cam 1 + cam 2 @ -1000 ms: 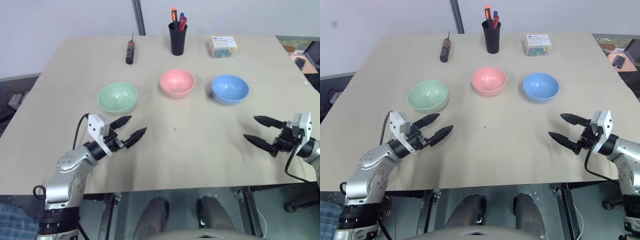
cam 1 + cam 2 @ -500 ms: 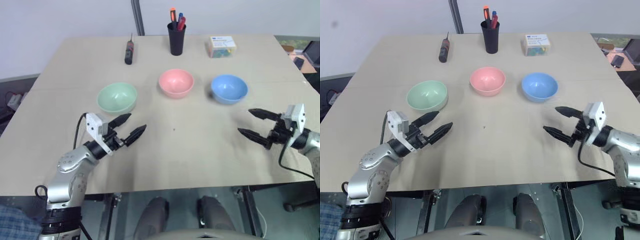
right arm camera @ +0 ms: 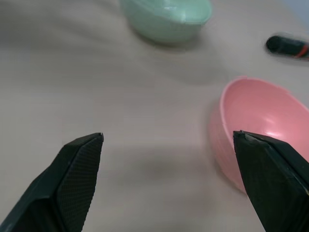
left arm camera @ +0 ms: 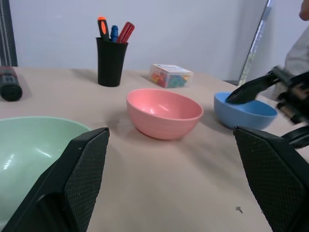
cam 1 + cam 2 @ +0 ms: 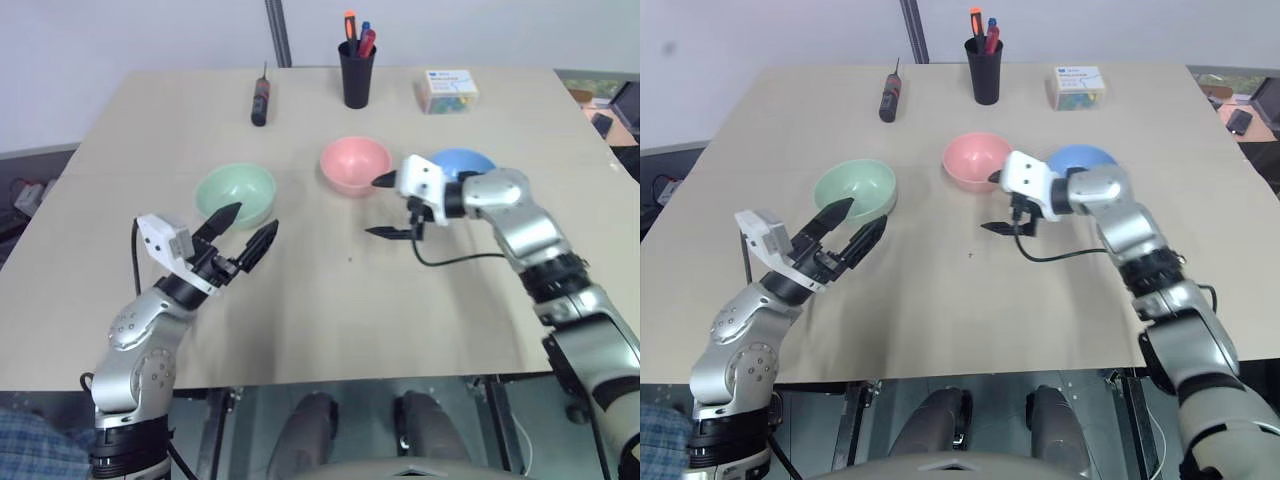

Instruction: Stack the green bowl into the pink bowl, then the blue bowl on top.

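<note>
Three bowls stand in a row across the table: the green bowl (image 5: 235,194) on the left, the pink bowl (image 5: 355,165) in the middle, and the blue bowl (image 5: 463,160) on the right, partly hidden behind my right forearm. My left gripper (image 5: 256,217) hovers open just in front of the green bowl, its far fingertip near the rim, holding nothing. My right gripper (image 5: 372,207) is open and empty just in front of and right of the pink bowl, pointing left. In the right wrist view the pink bowl (image 3: 256,125) lies close ahead, with the green bowl (image 3: 166,17) beyond.
Along the table's far edge stand a black cup (image 5: 355,72) of pens, a black screwdriver (image 5: 260,101) and a small clear box (image 5: 447,90). The near half of the table (image 5: 330,310) is bare. A cable hangs from my right wrist.
My right arm swung left from the table's right side to the front of the pink bowl, covering part of the blue bowl. The left gripper rose a little and tipped up toward the green bowl.
</note>
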`<move>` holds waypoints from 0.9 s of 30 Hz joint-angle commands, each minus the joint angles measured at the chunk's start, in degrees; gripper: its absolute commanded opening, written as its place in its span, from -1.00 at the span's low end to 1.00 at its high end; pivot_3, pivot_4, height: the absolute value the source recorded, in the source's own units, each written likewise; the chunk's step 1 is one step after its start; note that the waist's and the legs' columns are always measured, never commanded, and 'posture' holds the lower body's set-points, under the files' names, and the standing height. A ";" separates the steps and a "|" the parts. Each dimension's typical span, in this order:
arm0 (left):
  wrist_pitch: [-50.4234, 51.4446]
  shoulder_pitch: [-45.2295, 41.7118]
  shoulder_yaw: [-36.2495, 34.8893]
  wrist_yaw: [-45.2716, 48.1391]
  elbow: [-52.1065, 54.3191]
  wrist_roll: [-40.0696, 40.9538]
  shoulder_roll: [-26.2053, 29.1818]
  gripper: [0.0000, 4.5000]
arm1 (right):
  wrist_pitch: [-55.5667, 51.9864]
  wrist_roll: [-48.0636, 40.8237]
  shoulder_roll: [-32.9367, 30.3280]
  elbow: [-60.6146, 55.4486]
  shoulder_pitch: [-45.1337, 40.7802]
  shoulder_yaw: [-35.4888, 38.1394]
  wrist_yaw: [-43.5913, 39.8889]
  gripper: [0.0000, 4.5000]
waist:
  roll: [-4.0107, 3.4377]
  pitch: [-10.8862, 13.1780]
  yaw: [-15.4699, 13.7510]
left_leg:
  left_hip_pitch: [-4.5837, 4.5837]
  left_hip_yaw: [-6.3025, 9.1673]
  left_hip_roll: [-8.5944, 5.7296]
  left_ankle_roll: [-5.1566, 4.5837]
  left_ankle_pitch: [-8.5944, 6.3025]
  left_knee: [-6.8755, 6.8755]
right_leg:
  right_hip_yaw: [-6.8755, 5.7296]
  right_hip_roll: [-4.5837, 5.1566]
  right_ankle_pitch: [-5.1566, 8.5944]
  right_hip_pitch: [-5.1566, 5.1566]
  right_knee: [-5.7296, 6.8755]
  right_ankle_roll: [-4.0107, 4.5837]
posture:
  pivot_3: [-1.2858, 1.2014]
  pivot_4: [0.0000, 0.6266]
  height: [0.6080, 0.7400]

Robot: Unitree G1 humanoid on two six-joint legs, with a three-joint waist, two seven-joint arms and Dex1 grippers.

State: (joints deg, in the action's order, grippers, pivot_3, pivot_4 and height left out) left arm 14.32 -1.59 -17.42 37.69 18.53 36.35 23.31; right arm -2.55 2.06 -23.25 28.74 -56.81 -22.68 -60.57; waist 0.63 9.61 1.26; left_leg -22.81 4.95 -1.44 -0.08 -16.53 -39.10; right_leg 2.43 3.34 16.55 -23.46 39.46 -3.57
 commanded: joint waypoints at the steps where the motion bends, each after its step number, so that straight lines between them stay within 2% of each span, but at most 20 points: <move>1: -1.55 1.95 -0.63 -0.49 4.81 1.27 -0.59 0.93 | 5.08 5.63 4.68 13.84 -8.36 -1.88 3.94 1.00 | 0.00 0.00 0.55 | -0.01 0.00 0.01 0.01 0.00 0.03 | 0.00 -0.01 0.00 -0.01 -0.01 0.00 | 0.03 -0.52 1.00; 7: -2.66 4.59 0.03 -0.68 7.32 0.45 -1.13 0.93 | 9.52 10.13 11.21 31.39 -17.25 -1.28 9.53 1.00 | -0.02 0.01 1.22 | -0.01 -0.02 0.00 0.01 0.01 0.15 | 0.03 -0.01 0.00 -0.03 -0.09 0.01 | 0.03 -0.52 1.00; 14: -3.56 5.98 0.50 -1.01 7.79 -0.43 -1.72 0.93 | 10.62 14.39 14.58 39.22 -20.24 -2.00 11.09 1.00 | -0.04 0.02 1.28 | -0.01 -0.05 0.01 0.02 0.01 0.19 | 0.07 -0.04 0.00 -0.09 -0.06 0.01 | 0.03 -0.52 1.00; 15: -3.77 6.09 0.62 -1.04 7.71 -0.63 -1.78 0.95 | 10.40 15.19 14.92 39.85 -20.44 -2.32 10.89 0.74 | -0.04 0.02 1.28 | -0.01 -0.07 0.01 0.01 0.01 0.19 | 0.08 -0.04 0.00 -0.11 -0.05 0.01 | 0.03 -0.52 1.00; 16: -3.92 6.17 0.73 -1.10 7.68 -0.74 -1.81 0.95 | 10.36 15.78 15.18 40.28 -20.61 -2.48 10.88 0.69 | -0.04 0.02 1.28 | -0.01 -0.07 0.01 0.02 0.01 0.19 | 0.08 -0.04 0.00 -0.11 -0.04 0.01 | 0.03 -0.52 1.00; 17: -4.03 6.23 0.81 -1.11 7.66 -0.83 -1.79 0.95 | 10.33 16.11 15.49 40.63 -20.80 -2.36 11.19 0.50 | -0.05 0.02 1.29 | -0.01 -0.07 0.01 0.01 0.01 0.19 | 0.09 -0.04 0.01 -0.12 -0.04 0.01 | 0.03 -0.52 1.00; 18: -4.13 6.27 0.87 -1.09 7.64 -0.89 -1.77 0.95 | 10.34 16.40 15.73 40.91 -20.96 -2.14 11.42 0.26 | -0.05 0.02 1.30 | -0.01 -0.08 0.01 0.01 0.01 0.20 | 0.10 -0.04 0.01 -0.13 -0.03 0.01 | 0.03 -0.52 1.00; 22: -4.43 6.28 0.91 -1.07 7.31 -0.92 -1.45 0.95 | 10.82 17.24 16.09 41.40 -21.45 -1.53 11.85 -0.48 | -0.05 0.03 1.30 | -0.01 -0.08 0.01 0.01 0.01 0.20 | 0.11 -0.05 0.00 -0.14 -0.03 0.01 | 0.03 -0.52 1.00; 24: -4.57 6.12 0.99 -0.99 7.06 -1.00 -1.31 0.95 | 11.01 17.53 16.10 41.43 -21.54 -1.26 11.87 -0.92 | -0.06 0.03 1.30 | -0.01 -0.08 0.01 0.02 0.01 0.21 | 0.11 -0.05 0.00 -0.14 -0.03 0.01 | 0.03 -0.52 1.00; 25: -4.59 6.06 1.04 -0.93 7.00 -0.98 -1.27 0.95 | 11.13 17.64 16.04 41.40 -21.54 -1.16 11.86 -1.00 | -0.06 0.03 1.33 | -0.01 -0.09 0.01 0.02 0.01 0.21 | 0.11 -0.05 0.01 -0.14 -0.03 0.01 | 0.03 -0.52 1.00; 27: -4.62 5.99 1.12 -0.81 6.87 -0.95 -1.19 0.95 | 11.35 17.74 15.95 41.34 -21.58 -0.88 11.94 -1.00 | -0.06 0.02 1.35 | 0.01 -0.10 0.02 0.01 0.01 0.21 | 0.12 -0.06 0.00 -0.14 -0.02 0.01 | 0.03 -0.52 1.00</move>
State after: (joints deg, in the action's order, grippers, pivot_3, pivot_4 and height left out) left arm 10.93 4.56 -15.70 36.50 24.04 35.14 21.61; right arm 7.82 19.80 -7.47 70.72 -77.27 -24.36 -48.73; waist 0.57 9.63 2.61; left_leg -22.80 4.85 -1.42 -0.07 -16.52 -38.89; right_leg 2.55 3.27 16.55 -23.59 39.45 -3.56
